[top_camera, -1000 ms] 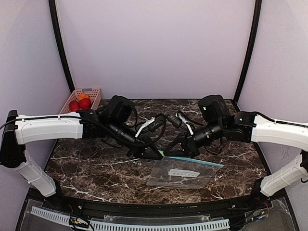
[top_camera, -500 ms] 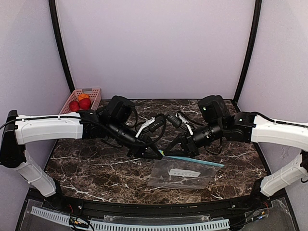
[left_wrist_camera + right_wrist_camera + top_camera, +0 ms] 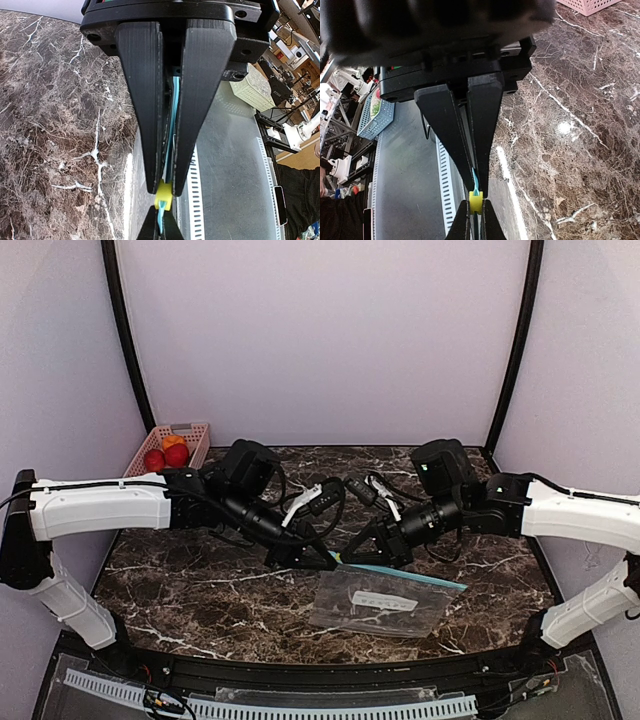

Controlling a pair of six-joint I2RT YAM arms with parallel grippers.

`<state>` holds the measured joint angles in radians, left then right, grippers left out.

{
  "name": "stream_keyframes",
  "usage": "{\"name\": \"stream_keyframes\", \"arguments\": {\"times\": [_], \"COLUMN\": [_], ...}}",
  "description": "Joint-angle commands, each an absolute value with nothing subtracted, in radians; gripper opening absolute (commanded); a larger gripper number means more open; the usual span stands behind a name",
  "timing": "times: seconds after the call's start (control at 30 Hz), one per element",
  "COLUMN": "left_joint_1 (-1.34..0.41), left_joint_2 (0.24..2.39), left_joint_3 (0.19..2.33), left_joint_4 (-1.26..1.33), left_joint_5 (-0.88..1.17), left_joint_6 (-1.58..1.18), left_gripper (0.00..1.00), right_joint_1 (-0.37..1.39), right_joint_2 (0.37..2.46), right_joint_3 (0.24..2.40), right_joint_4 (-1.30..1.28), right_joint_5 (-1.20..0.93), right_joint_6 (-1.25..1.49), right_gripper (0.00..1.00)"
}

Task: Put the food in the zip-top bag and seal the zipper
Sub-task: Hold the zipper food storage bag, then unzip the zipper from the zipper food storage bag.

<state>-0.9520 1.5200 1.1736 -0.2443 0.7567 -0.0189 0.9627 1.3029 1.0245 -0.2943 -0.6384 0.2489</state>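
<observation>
Clamping the same spot from opposite sides, the left end effector (image 3: pixel 164 190) and the right end effector (image 3: pixel 476 190) are each closed on the left end of the zipper (image 3: pixel 410 575). They meet almost tip to tip, with only a small yellow slider (image 3: pixel 163 197) between them. Over the last second almost nothing has changed: neither arm has visibly moved, both grips stay shut, and the slider sits where it was. The one difference is in the bag (image 3: pixel 375 608), whose loose clear body lies very slightly differently on the bench (image 3: pixel 180 580), its label and near edge nudged a little. From the clamped end the teal strip runs off to the right, lifted just above the marble, while the rest of the bag rests flat below it. Whether the mouth is open or sealed cannot be told from these views. The food (image 3: pixel 165 453) still sits in the pink basket (image 3: pixel 197 428) at the far left corner, well apart from the bag, so filling has not started. This reads as a paused or very slow hold, probably setting up to draw the slider along and open the mouth. Sealing can only come after the pieces are brought over.
</observation>
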Motion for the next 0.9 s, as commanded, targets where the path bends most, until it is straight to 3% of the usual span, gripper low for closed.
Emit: {"name": "stream_keyframes", "arguments": {"times": [0.0, 0.87], "left_joint_1": [-0.936, -0.895], "left_joint_2": [1.482, 1.482], "left_joint_3": [1.187, 1.201], "left_joint_4": [-0.304, -0.328], "left_joint_5": [0.710, 0.636], "left_joint_6": [-0.007, -0.021], "left_gripper": [0.01, 0.01], "right_joint_1": [0.974, 0.974], "right_joint_2": [1.274, 1.263], "right_joint_3": [1.015, 1.002], "right_joint_4": [-0.296, -0.296], "right_joint_5": [-0.660, -0.650], "right_joint_6": [0.259, 0.267], "right_gripper": [0.00, 0.00]}}
